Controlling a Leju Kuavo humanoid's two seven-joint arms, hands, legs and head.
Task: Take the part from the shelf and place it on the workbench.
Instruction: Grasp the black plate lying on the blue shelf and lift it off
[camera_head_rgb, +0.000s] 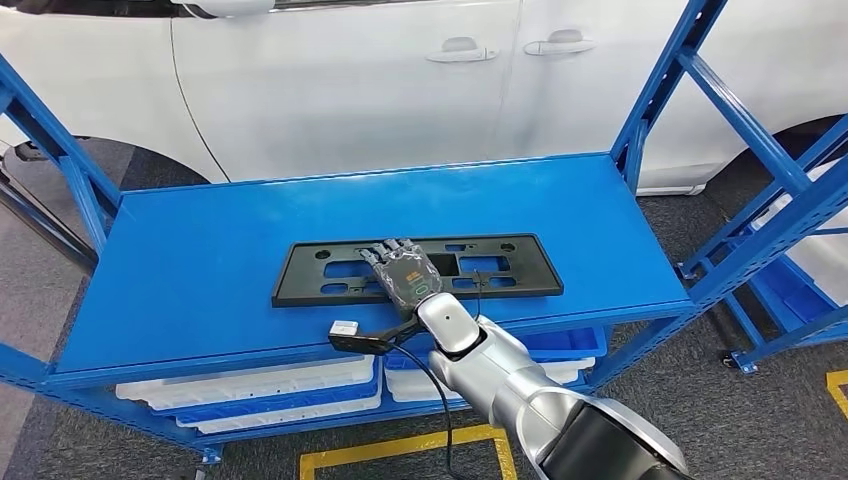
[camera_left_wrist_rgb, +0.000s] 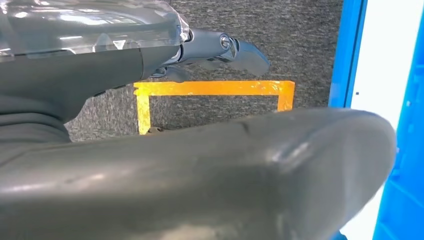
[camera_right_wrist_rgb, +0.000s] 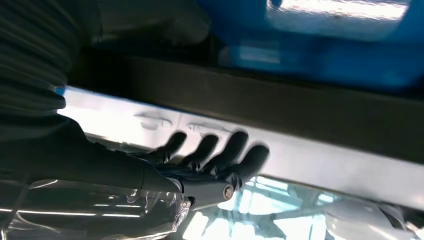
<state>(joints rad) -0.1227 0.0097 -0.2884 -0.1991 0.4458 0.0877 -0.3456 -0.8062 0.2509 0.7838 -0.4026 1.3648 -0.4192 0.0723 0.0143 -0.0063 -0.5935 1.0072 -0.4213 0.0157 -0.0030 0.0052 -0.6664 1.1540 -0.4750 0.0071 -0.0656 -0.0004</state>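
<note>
Right hand (camera_head_rgb: 402, 272) lies over the middle of the black part (camera_head_rgb: 300, 275), fingers (camera_right_wrist_rgb: 235, 145) extended side by side; it grips the part. Part is held just above the blue shelf (camera_head_rgb: 200, 250), long axis 9-to-3 o'clock.

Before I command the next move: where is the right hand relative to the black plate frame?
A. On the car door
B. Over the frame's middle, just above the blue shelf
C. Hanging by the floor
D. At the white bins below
B: in the head view the right hand lies over the middle of the black licence plate frame, which it holds just above the blue shelf top.
</note>
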